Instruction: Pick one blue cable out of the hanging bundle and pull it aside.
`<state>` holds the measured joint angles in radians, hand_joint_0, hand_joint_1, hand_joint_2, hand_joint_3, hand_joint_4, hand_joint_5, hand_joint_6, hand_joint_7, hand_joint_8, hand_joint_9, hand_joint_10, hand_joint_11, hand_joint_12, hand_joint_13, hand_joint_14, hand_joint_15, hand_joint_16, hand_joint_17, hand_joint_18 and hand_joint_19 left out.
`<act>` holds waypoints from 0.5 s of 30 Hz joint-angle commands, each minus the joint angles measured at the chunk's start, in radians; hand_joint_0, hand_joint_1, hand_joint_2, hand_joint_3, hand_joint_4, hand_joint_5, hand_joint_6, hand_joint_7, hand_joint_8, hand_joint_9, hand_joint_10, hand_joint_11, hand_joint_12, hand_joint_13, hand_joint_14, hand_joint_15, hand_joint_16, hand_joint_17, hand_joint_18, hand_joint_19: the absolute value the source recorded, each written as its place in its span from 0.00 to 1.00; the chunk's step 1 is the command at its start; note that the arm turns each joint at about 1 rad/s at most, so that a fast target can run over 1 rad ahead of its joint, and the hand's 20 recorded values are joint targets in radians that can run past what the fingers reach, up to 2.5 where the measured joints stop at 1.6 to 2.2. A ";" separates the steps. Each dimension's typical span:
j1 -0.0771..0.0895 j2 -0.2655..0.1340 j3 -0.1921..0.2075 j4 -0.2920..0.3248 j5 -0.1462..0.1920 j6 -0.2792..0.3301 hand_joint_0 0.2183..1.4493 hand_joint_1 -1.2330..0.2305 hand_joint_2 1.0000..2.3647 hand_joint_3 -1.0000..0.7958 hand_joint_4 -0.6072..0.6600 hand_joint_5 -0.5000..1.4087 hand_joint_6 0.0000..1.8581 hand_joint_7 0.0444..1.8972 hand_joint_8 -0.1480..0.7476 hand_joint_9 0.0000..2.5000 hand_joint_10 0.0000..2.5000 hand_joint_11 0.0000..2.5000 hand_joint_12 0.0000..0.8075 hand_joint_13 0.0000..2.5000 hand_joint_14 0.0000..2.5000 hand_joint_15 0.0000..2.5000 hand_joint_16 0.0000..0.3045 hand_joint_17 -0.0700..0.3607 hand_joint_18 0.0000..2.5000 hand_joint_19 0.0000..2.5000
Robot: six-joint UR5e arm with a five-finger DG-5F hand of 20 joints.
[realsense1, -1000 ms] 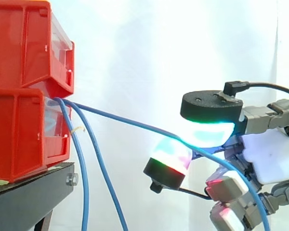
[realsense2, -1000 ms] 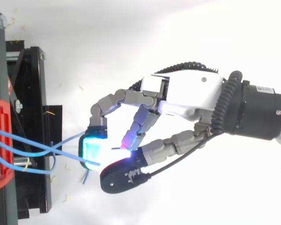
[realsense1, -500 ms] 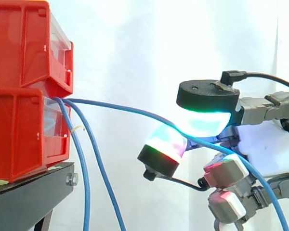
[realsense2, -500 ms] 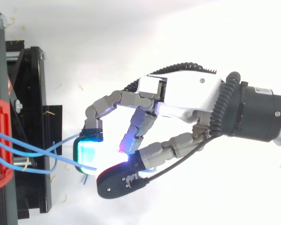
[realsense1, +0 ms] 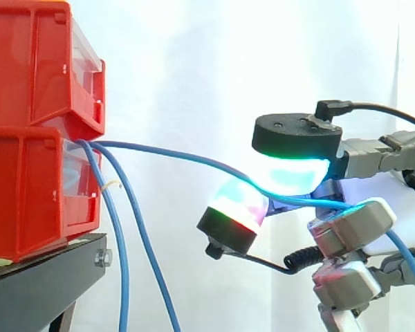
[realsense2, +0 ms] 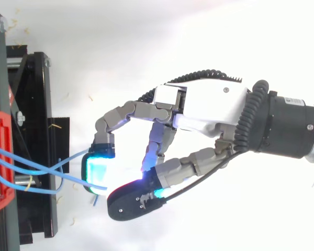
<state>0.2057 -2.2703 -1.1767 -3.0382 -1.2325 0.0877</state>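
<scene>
Fingers (realsense1: 351, 225) higher — blue cable (realsense1: 167, 152) inside hand (realsense2: 209, 107)

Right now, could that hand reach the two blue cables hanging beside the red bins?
Probably not yet. Nothing stands between the hand and those hanging cables, but its fingers are pinching a third blue cable, so they look occupied.

The red bins (realsense1: 28, 138) are cut by the side view's left and top edges. Both hanging cables (realsense1: 121, 263) leave its bottom edge, ends unseen. From above, the pulled cable (realsense2: 73, 178) vanishes under the hand's (realsense2: 209, 107) pinching pads.
</scene>
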 commanded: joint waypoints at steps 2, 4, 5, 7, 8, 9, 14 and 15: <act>0.000 0.000 -0.001 -0.001 -0.002 0.000 0.28 0.34 0.00 0.51 0.44 0.26 0.46 0.61 0.55 0.62 0.01 0.45 0.60 0.55 0.01 0.35 0.21 0.49 0.42 0.25; 0.000 0.000 -0.001 -0.001 -0.002 0.000 0.28 0.34 0.00 0.51 0.44 0.25 0.46 0.61 0.55 0.61 0.01 0.45 0.59 0.57 0.01 0.37 0.21 0.49 0.42 0.25; 0.000 0.000 -0.001 -0.002 -0.002 0.000 0.28 0.34 0.00 0.51 0.44 0.25 0.46 0.61 0.55 0.61 0.01 0.45 0.59 0.57 0.01 0.38 0.21 0.49 0.42 0.25; 0.000 0.000 -0.001 -0.002 -0.002 0.000 0.28 0.34 0.00 0.51 0.44 0.25 0.46 0.61 0.55 0.61 0.01 0.45 0.58 0.59 0.01 0.40 0.21 0.49 0.43 0.26; 0.000 -0.002 -0.001 -0.002 -0.002 0.000 0.28 0.34 0.00 0.50 0.44 0.25 0.46 0.62 0.55 0.61 0.01 0.46 0.57 0.61 0.01 0.42 0.21 0.49 0.43 0.26; 0.000 0.000 -0.001 -0.007 -0.001 -0.002 0.29 0.34 0.00 0.50 0.45 0.25 0.46 0.62 0.55 0.61 0.01 0.47 0.56 0.63 0.01 0.44 0.21 0.49 0.43 0.26; 0.000 0.000 -0.001 -0.013 -0.001 -0.008 0.28 0.39 0.01 0.46 0.47 0.25 0.46 0.63 0.53 0.60 0.01 0.49 0.52 0.67 0.01 0.50 0.20 0.48 0.43 0.28; 0.001 0.000 -0.001 -0.016 -0.001 -0.009 0.28 0.40 0.01 0.46 0.47 0.25 0.46 0.63 0.53 0.61 0.01 0.50 0.51 0.68 0.01 0.52 0.20 0.48 0.44 0.28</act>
<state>0.2058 -2.2703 -1.1781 -3.0487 -1.2336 0.0828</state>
